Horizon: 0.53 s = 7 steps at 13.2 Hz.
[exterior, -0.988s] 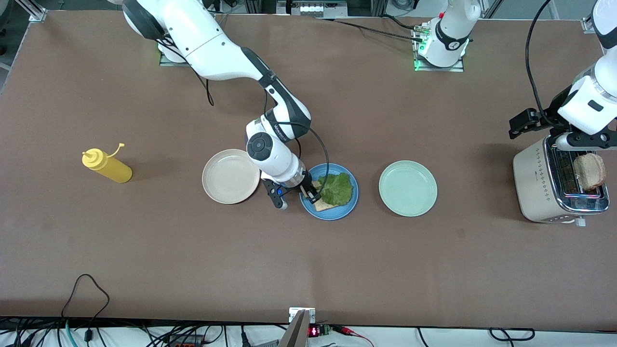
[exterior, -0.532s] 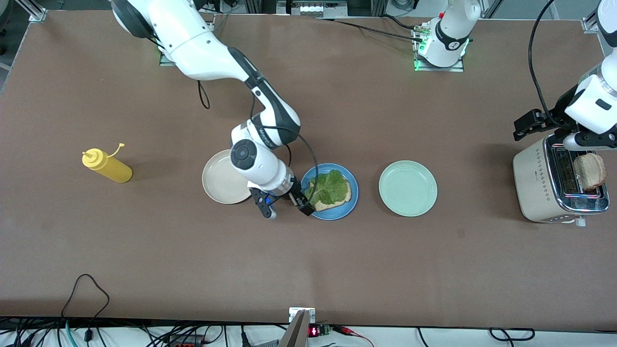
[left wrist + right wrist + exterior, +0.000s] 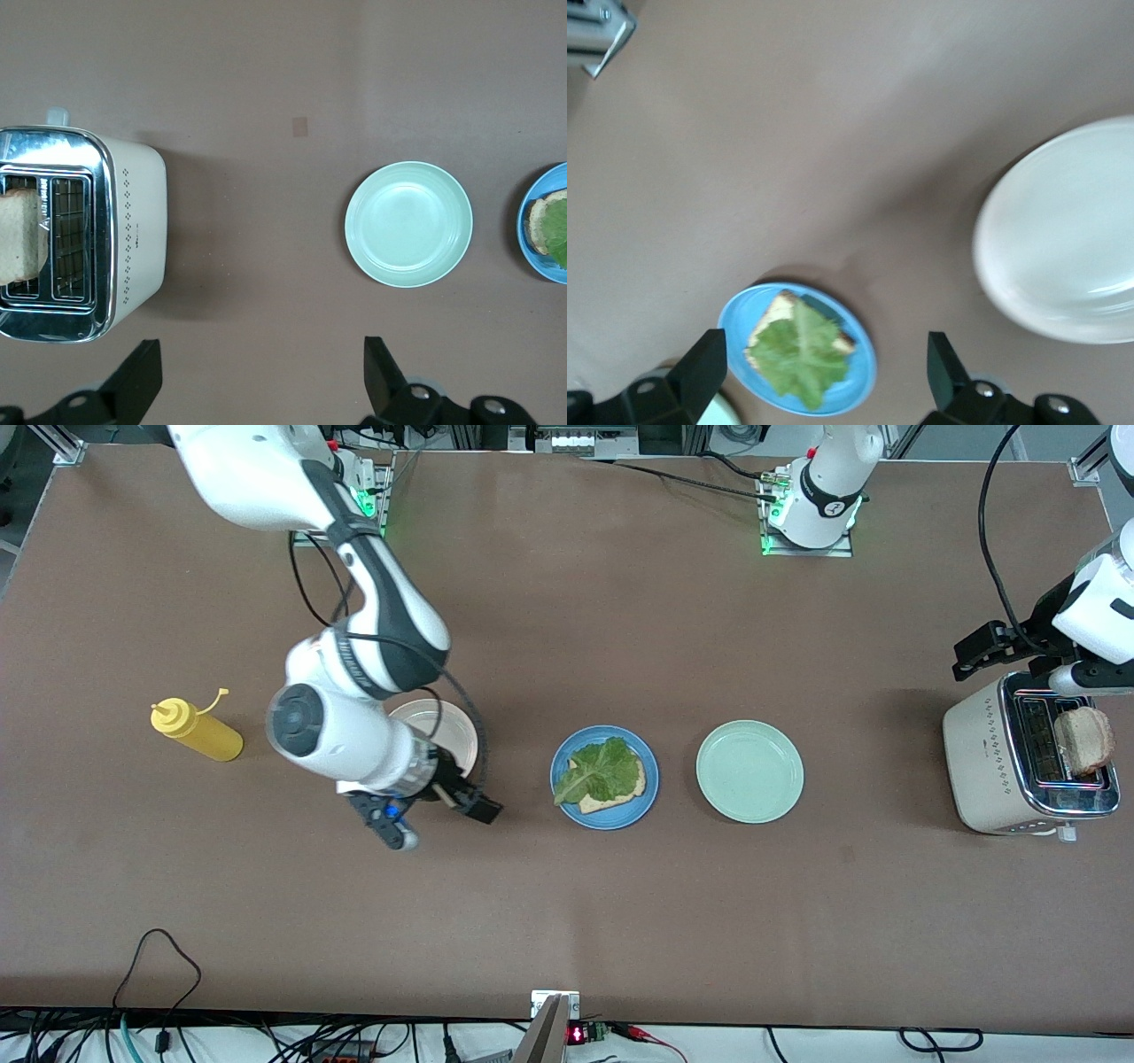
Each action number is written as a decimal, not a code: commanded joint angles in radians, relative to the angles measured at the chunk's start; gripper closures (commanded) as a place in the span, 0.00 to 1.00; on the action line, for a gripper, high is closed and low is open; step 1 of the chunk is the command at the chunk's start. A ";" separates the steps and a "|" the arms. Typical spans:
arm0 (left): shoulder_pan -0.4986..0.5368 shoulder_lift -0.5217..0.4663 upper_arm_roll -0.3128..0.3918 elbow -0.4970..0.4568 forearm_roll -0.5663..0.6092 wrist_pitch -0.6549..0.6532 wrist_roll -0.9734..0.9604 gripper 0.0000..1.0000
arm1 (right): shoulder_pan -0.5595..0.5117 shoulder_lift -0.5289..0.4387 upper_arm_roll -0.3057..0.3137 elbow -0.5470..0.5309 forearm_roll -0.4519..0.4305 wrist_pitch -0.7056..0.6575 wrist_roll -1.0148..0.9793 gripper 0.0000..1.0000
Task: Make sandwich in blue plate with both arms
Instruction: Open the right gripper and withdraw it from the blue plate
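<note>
The right gripper (image 3: 438, 819) has pulled off the blue plate (image 3: 647, 802), jaws open and empty, beside the cream-white plate (image 3: 456, 726). Lettuce (image 3: 605, 772) tops one toast slice (image 3: 611, 801). The left gripper (image 3: 261, 381) hangs open beside the toaster (image 3: 983, 762).

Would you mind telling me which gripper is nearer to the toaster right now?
Left. The left gripper hangs open over the table beside the toaster; the right gripper is open by the cream-white plate, well past the blue plate.

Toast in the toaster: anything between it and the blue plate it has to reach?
The toast stands up out of the toaster, with the open left claw up by the toaster. The pale green plate lies on the table between toaster and blue plate; it is flat, so a lifted carry should clear it.
</note>
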 commanded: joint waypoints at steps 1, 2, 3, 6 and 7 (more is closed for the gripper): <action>0.002 -0.004 -0.004 -0.001 -0.016 0.005 0.021 0.00 | -0.090 -0.109 0.014 -0.040 -0.052 -0.181 -0.152 0.00; 0.002 -0.001 -0.004 0.000 -0.016 0.008 0.021 0.00 | -0.128 -0.145 0.014 -0.047 -0.060 -0.253 -0.244 0.00; 0.000 -0.001 -0.004 0.002 -0.016 0.008 0.021 0.00 | -0.176 -0.191 0.014 -0.072 -0.078 -0.307 -0.364 0.00; 0.000 -0.002 -0.005 0.034 -0.014 -0.015 0.021 0.00 | -0.321 -0.368 0.016 -0.243 -0.156 -0.388 -0.754 0.00; 0.000 -0.004 -0.005 0.040 -0.016 -0.017 0.021 0.00 | -0.367 -0.428 0.016 -0.310 -0.186 -0.388 -0.877 0.00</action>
